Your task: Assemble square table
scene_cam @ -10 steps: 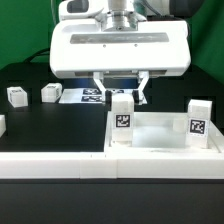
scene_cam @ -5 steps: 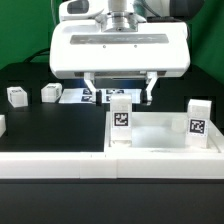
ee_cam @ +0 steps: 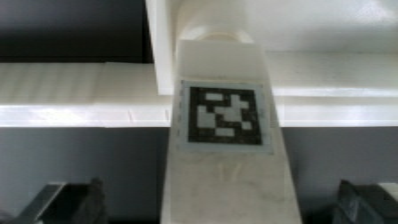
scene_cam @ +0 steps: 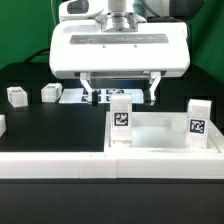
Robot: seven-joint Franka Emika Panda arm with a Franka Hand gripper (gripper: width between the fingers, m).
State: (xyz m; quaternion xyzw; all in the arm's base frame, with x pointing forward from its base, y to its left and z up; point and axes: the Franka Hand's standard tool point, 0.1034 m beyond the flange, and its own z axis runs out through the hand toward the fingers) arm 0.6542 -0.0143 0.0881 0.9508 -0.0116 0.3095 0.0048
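One slab (scene_cam: 160, 135), four legs, and one gripper (scene_cam: 120, 99) spread wide about an upright leg (scene_cam: 121, 120).
The white slab has a raised rim and sits on the black table (scene_cam: 60, 128), just behind the long white wall (scene_cam: 60, 165). Two legs stand upright on it. The leg under the gripper is at the corner on the exterior view's left, and a second leg (scene_cam: 197, 124) is at the corner on its right. Each shows a black-and-white tag. Two more legs lie loose on the table well off to the exterior view's left, a third leg (scene_cam: 50, 93) near a fourth leg (scene_cam: 17, 96). The fingers (scene_cam: 89, 95) flank the first leg, with a gap on each side, holding nothing. In the wrist view that leg fills the middle, with both dark fingertips clear of it. The marker board (scene_cam: 72, 97) lies behind.
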